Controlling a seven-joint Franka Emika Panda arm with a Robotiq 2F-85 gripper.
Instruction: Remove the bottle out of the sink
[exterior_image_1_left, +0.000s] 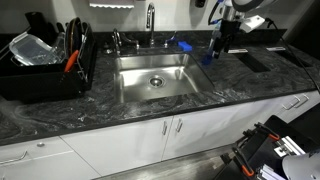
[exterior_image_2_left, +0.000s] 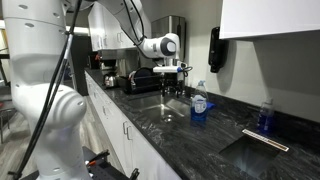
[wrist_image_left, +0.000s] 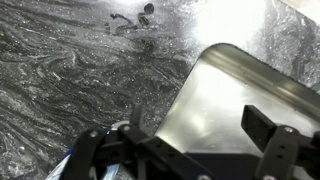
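Note:
The bottle (exterior_image_1_left: 213, 52) is clear with a blue top and a bluish lower part. It stands upright on the dark counter just right of the sink (exterior_image_1_left: 175, 85). It shows in both exterior views (exterior_image_2_left: 199, 103). A blue and white bit at the lower left of the wrist view (wrist_image_left: 75, 165) looks like part of it. My gripper (exterior_image_1_left: 222, 38) hangs just above and beside the bottle, near the sink's right rim (exterior_image_2_left: 175, 75). In the wrist view its fingers (wrist_image_left: 198, 125) are spread wide with only the steel basin (wrist_image_left: 220, 90) between them. It holds nothing.
A black dish rack (exterior_image_1_left: 45, 60) stands left of the sink. The faucet (exterior_image_1_left: 150, 20) is behind the sink, with a small blue item (exterior_image_1_left: 183, 45) beside it. A blue soap bottle (exterior_image_2_left: 265, 115) and a flat dark panel (exterior_image_2_left: 255, 140) are further along the counter.

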